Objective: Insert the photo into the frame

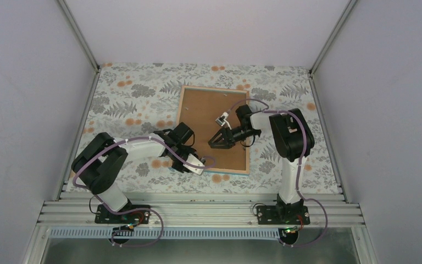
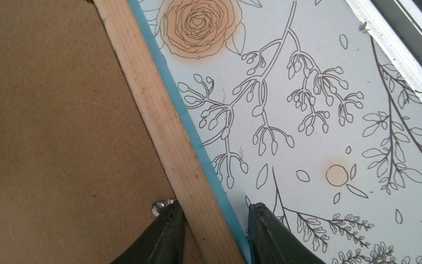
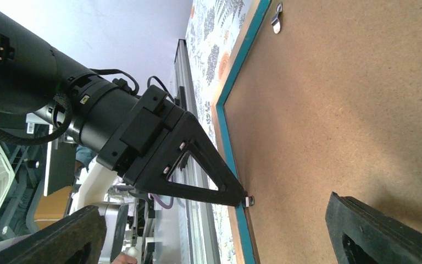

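The frame (image 1: 179, 113) lies face down on the floral table, its brown backing board (image 1: 206, 113) filling it. The photo is hidden. In the left wrist view the light wood back edge (image 2: 165, 126) and turquoise rim (image 2: 189, 126) run between my left gripper's (image 2: 214, 234) fingers (image 2: 167, 236), which are shut on the frame's near rail beside a small metal tab (image 2: 159, 207). My left gripper (image 1: 199, 164) sits at the frame's near edge. My right gripper (image 1: 218, 141) hovers open over the board, its fingers (image 3: 379, 231) wide apart and empty, facing the left gripper (image 3: 220, 190).
The floral tablecloth (image 1: 132, 93) covers the table. Aluminium rails (image 1: 198, 212) run along the near edge. White walls close in the left, right and back. A second metal tab (image 3: 276, 16) sits on the board's edge.
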Motion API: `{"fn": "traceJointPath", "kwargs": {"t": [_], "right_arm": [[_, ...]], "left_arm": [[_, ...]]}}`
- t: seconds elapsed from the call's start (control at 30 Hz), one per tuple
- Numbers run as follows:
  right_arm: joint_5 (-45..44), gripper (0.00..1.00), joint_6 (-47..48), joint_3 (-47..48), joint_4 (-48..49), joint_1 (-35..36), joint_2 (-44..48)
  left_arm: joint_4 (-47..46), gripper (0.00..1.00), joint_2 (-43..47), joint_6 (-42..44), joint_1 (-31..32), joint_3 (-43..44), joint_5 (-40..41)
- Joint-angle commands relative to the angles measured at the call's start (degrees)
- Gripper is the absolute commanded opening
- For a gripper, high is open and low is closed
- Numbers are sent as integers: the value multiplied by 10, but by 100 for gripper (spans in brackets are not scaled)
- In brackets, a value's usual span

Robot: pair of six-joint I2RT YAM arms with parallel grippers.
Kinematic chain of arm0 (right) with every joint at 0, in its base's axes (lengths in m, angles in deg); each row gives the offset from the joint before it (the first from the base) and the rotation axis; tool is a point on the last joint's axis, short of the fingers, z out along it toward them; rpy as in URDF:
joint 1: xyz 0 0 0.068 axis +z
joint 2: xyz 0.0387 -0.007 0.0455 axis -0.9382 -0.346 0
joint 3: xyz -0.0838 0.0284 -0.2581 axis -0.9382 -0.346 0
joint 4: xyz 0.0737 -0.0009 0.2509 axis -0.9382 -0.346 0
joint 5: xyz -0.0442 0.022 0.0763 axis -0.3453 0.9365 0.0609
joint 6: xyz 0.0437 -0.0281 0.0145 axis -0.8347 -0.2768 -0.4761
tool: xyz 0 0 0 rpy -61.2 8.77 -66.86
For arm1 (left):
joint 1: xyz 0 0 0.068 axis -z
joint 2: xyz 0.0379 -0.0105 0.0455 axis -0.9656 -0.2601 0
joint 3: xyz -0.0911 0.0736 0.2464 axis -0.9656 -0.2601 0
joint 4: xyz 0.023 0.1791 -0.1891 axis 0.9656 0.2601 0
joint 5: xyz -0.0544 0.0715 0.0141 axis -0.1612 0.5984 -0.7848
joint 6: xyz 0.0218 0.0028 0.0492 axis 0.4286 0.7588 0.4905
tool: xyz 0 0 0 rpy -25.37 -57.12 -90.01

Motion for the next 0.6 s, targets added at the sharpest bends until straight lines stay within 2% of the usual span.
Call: {"fn": "traceJointPath", "kwargs": {"t": [0.0, 0.17, 0.27, 0.37, 0.47, 0.57], "right_arm": [[-123, 100, 5, -36, 3, -24, -38], [-125, 100, 5, -40, 5, -24, -33], [-120, 100, 5, -40, 7, -22, -21], [-105, 100, -6, -37, 14, -17, 5], [-99, 99, -32, -35, 45, -8, 50], [-112, 97, -63, -30, 88, 4, 82]], "left_arm": [[55, 28, -6, 17, 2, -5, 4], [55, 24, 7, 5, 2, -3, -2], [46, 33, 32, -41, -10, 14, -16], [17, 45, 67, -142, -55, 41, -38], [-44, 49, 97, -287, -114, 57, -28], [-75, 54, 95, -372, -170, 66, 13]]}}
